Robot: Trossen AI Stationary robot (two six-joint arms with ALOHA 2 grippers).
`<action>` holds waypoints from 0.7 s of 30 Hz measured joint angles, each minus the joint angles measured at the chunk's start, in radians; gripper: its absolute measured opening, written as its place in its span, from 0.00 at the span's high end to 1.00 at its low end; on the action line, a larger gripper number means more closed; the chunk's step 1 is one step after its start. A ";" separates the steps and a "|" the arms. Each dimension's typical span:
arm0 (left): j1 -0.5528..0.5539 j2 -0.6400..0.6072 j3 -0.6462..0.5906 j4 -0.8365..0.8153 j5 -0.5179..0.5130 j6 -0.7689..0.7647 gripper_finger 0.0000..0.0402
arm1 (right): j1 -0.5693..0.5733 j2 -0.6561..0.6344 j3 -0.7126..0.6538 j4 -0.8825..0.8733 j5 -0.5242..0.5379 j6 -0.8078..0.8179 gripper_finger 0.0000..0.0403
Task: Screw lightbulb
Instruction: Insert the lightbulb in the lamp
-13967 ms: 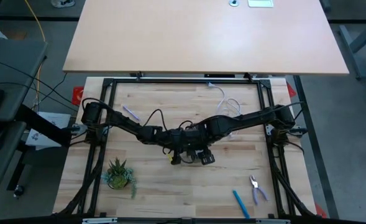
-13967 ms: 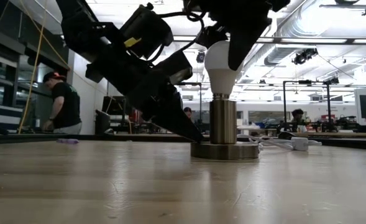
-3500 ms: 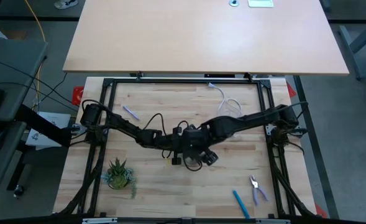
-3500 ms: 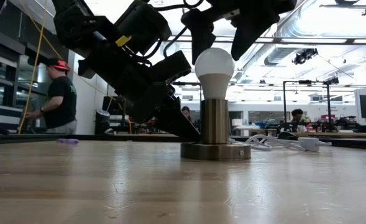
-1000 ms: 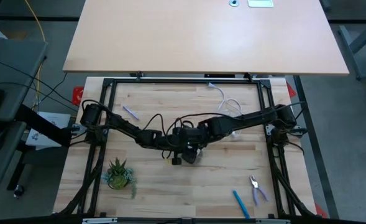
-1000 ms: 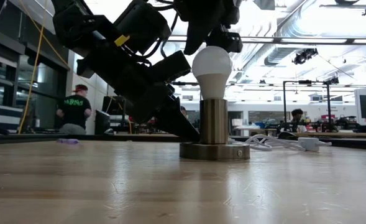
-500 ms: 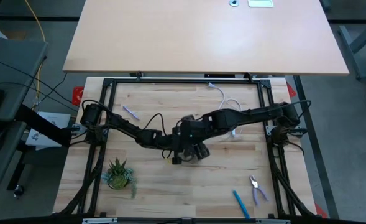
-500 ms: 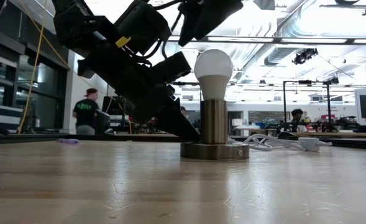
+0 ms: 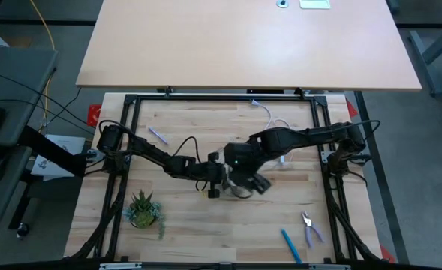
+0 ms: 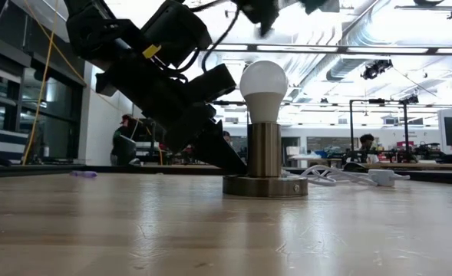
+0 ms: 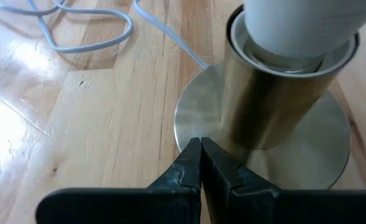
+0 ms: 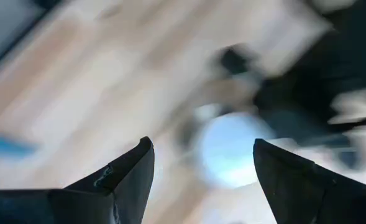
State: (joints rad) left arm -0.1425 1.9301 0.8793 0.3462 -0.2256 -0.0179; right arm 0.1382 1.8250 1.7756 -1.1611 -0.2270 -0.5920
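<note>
The white lightbulb [image 10: 263, 80] stands upright with its screw base in the grey metal socket [image 10: 264, 149], whose round base [image 10: 265, 186] rests on the table near its middle. The bulb also shows in the left wrist view [image 11: 301, 25]. My left gripper [image 11: 201, 152] is shut, with its tips on the socket's base. My right gripper [image 12: 201, 144] is open right above the bulb [image 12: 229, 149] and touches nothing. In the high view the right gripper [image 9: 247, 180] hides the bulb. My left gripper presses its shut fingertips [image 11: 192, 158] down on the flat round base of the socket [image 11: 198, 118], at the rim on the table's left side, beside the upright column. The fingers slant down from the table's left. The base lies flat on the table.
The socket's white cord [image 9: 277, 124] lies in loops toward the far right. A small potted plant [image 9: 144, 210] stands near left. Pliers [image 9: 309, 227] and a blue pen [image 9: 290, 245] lie near right, a purple pen [image 9: 157, 136] far left. People stand in the room beyond.
My right gripper has risen from the top of the bulb to well above it and has turned about its wrist. The bulb stays upright in the socket. My left gripper has kept still on the base.
</note>
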 joint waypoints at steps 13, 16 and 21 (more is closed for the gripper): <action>-0.001 0.000 0.000 -0.006 -0.012 -0.017 1.00 | -0.023 0.007 -0.015 0.099 0.032 -0.176 0.35; -0.002 0.000 0.000 -0.006 -0.014 -0.025 1.00 | -0.033 0.007 -0.042 0.098 0.035 -0.191 0.35; -0.002 0.000 -0.001 -0.006 -0.015 -0.029 1.00 | -0.022 0.007 -0.052 0.102 0.036 -0.123 0.35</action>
State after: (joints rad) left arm -0.1444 1.9301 0.8787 0.3400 -0.2402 -0.0472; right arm 0.1167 1.8324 1.7233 -1.0588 -0.1910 -0.7146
